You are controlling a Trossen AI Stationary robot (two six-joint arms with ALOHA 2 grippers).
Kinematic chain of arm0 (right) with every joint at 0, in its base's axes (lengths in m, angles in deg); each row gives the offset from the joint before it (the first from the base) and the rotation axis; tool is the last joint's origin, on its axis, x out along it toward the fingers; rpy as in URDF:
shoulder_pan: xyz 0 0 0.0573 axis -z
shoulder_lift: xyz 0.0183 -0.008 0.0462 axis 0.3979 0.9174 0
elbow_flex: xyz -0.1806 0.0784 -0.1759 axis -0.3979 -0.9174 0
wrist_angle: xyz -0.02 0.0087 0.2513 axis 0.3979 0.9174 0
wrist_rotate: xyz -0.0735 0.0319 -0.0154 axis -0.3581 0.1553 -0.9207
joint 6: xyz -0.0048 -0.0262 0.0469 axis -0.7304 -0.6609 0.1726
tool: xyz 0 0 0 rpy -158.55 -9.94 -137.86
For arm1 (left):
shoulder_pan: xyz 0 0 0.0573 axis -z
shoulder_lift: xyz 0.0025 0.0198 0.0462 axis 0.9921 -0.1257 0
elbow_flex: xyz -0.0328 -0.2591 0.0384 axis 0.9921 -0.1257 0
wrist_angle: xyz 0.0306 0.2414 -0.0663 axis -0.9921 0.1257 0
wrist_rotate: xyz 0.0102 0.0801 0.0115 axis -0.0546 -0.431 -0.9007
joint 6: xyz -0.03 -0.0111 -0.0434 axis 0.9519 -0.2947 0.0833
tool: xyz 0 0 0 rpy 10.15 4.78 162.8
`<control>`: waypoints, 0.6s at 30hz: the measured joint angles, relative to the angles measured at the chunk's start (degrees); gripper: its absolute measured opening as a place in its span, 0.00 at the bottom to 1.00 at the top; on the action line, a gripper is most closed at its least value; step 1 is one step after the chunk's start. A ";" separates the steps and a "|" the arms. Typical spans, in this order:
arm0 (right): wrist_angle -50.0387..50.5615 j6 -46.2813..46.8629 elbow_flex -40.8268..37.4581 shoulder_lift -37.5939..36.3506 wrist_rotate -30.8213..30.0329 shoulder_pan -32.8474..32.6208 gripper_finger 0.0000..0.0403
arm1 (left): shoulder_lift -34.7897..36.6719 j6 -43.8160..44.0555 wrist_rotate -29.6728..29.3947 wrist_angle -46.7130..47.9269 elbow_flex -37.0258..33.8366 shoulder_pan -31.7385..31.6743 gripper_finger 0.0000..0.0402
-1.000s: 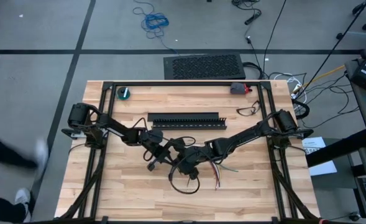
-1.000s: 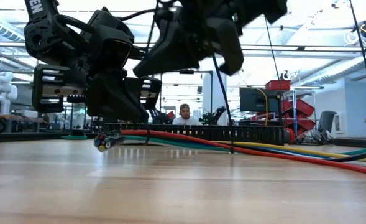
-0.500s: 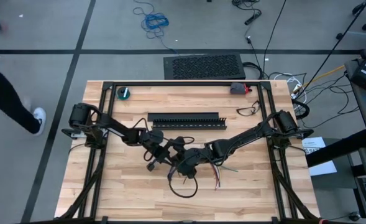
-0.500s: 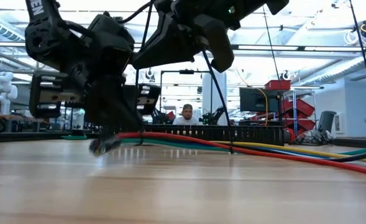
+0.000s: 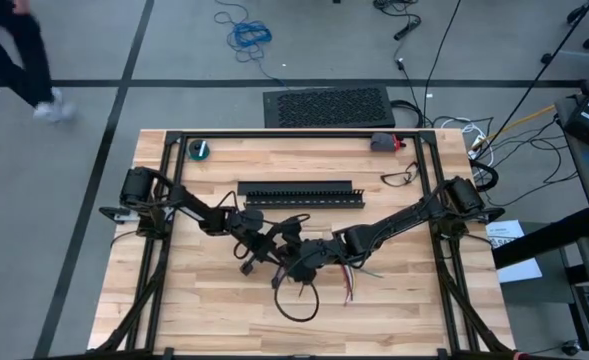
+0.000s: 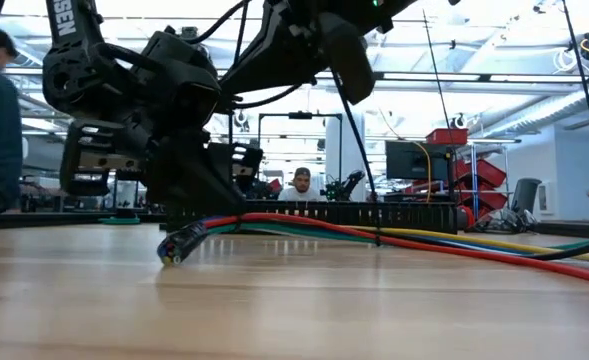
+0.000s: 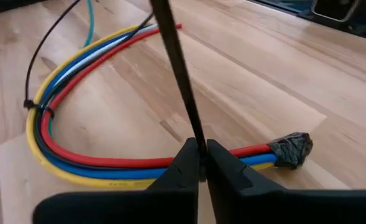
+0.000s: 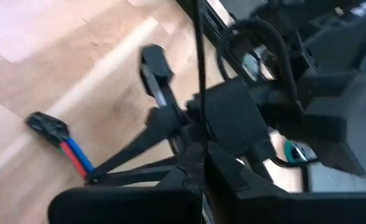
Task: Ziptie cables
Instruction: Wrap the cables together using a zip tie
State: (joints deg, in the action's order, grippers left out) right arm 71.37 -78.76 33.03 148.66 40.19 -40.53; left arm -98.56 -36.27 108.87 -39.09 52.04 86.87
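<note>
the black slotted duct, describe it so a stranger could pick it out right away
On the wooden table, look toward the far edge, beyond both arms. The black slotted duct lies flat there, a long straight toothed bar, unlike the curving wires and loops nearer the grippers.

Surface point(image 5: 204, 310): pale wood planking, visible grain. Cables point(image 7: 77, 158): red, blue, yellow, white and black strands, end wrapped in dark tape. Ziptie point(image 7: 176, 74) near cables: black. Slotted duct point(image 5: 299, 193) beyond cables: black. Both arms: dark.
</note>
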 joint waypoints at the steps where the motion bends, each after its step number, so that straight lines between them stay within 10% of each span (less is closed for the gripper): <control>1: 0.06 0.00 0.00 0.00 -0.70 0.00 0.00 | -0.12 1.05 -0.24 -0.06 0.00 -0.01 0.07; 10: 4.61 6.69 0.12 -0.73 -4.44 0.11 0.02 | 2.90 18.56 -3.00 1.65 -0.21 0.41 0.20; 18: 8.53 6.27 0.33 -6.12 -17.93 -5.63 0.28 | 16.85 19.31 -12.02 18.46 -0.44 2.07 0.21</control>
State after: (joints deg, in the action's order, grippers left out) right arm 79.91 -72.48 33.36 142.54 22.25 -46.16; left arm -81.71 -16.96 96.85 -20.63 51.60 88.93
